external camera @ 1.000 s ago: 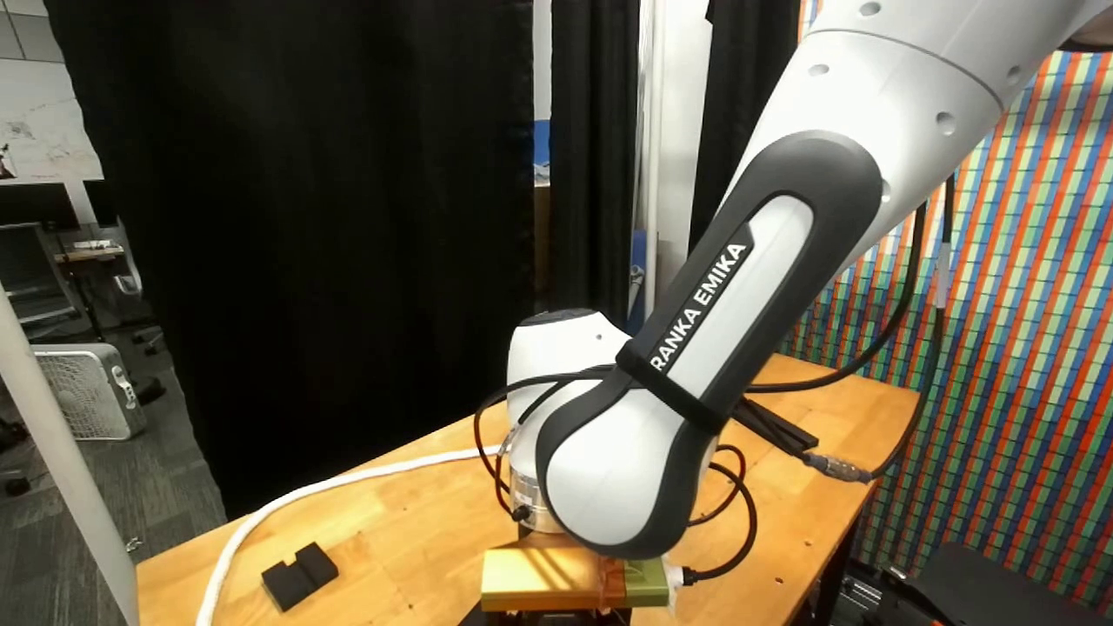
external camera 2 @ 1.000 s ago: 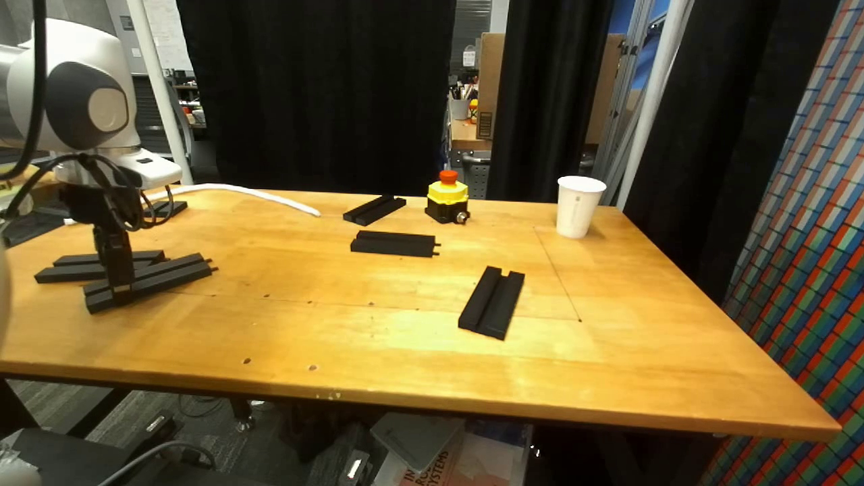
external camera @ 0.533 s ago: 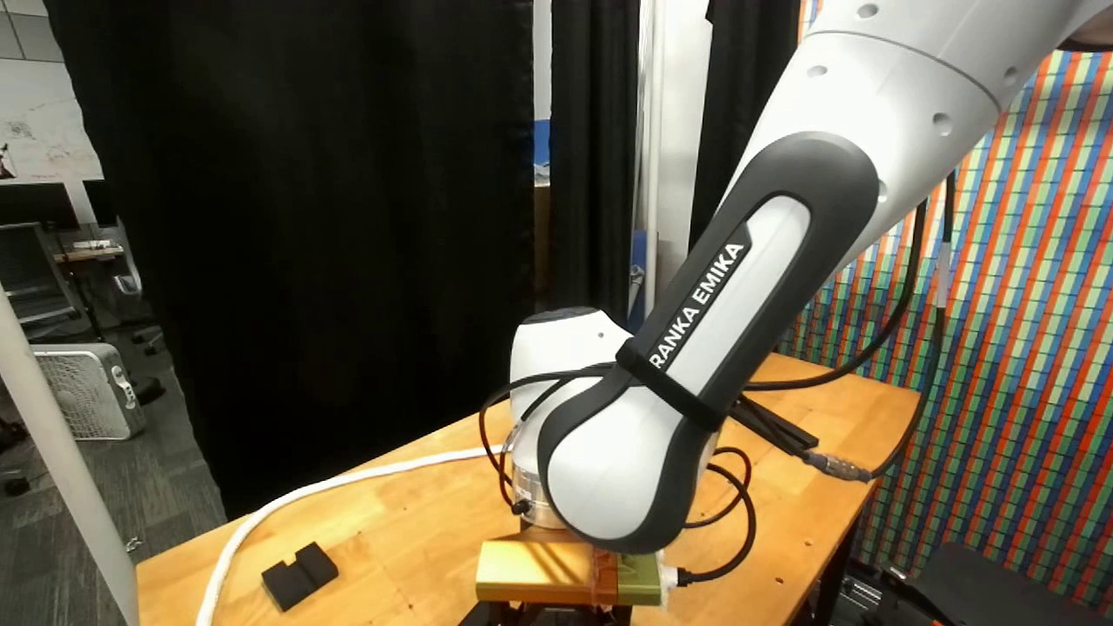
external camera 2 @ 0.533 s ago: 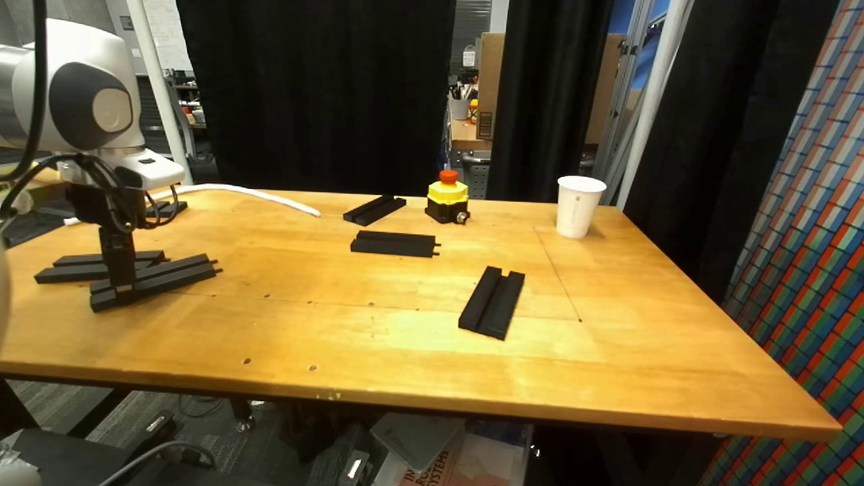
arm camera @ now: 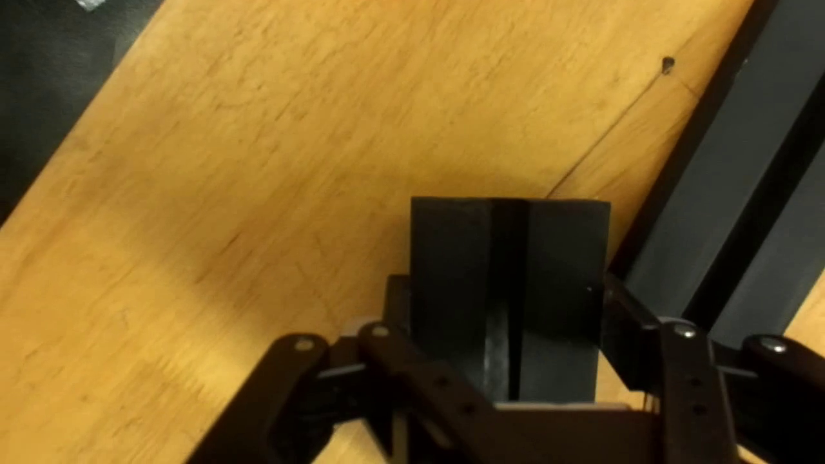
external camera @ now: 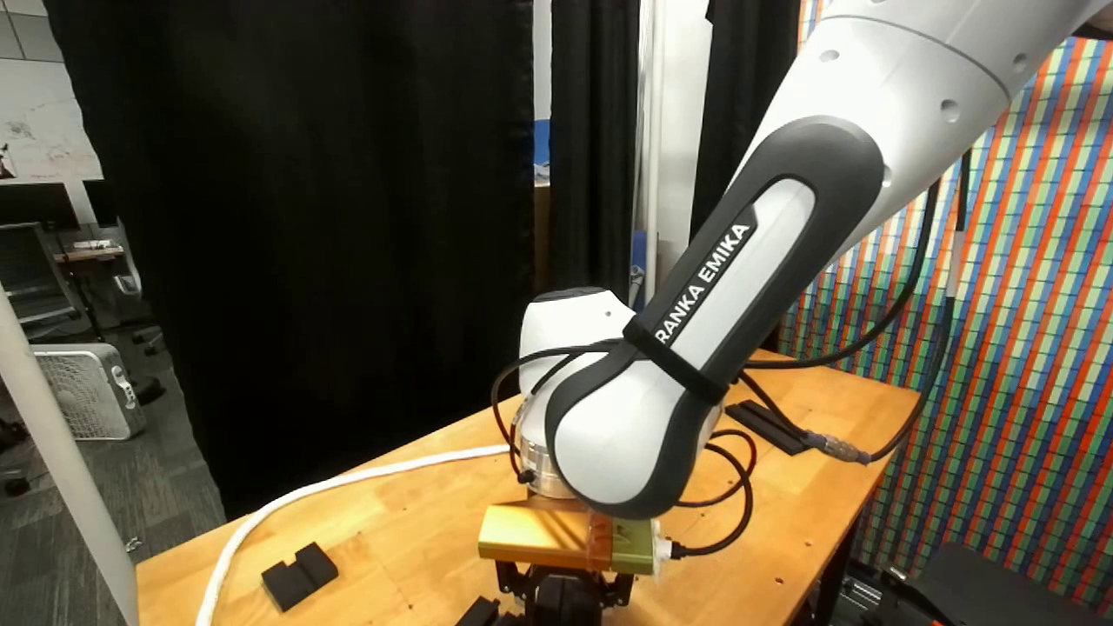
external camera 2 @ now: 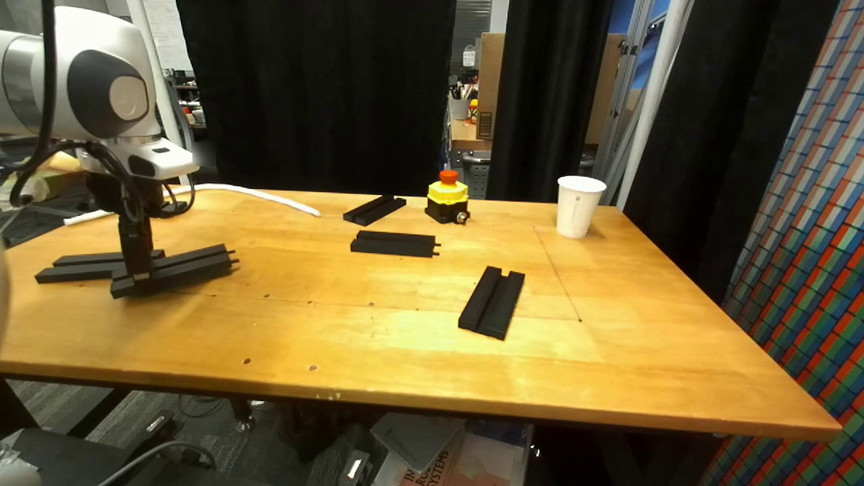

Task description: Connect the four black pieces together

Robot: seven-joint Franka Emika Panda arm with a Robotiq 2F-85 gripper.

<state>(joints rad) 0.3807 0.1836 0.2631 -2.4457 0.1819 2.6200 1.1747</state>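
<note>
One notched block (external camera: 300, 576) lies near the far left corner of the desk (external camera: 409, 522), just beside a white tube (external camera: 348, 476), in an exterior view. Next comes the left bar (external camera 2: 77, 271), black and grooved (as every bar here is), lying toward the left edge and partly hidden behind the jaws. Just beside it, toward the near edge, is the held bar (external camera 2: 192, 264). The jaws are clamped on it, parted by just its width, with fingers (arm camera: 397, 303) pressed to both long sides in the wrist view. Its pronged end faces the right edge; whether it clears the desk I cannot tell. Further along, the far bar (external camera 2: 374, 210) slants close to the far edge. The middle bar (external camera 2: 393, 244) lies just in front of that, parallel to the far edge, pronged end toward the right. Beside them, at the far edge, stands a red button (external camera 2: 448, 177) on its yellow base (external camera 2: 447, 194). The right bar (external camera 2: 503, 304) lies apart from the rest, closer to the near edge, one end pointing toward the far edge. Last, a white cup (external camera 2: 579, 210) stands upright by the far right corner.
</note>
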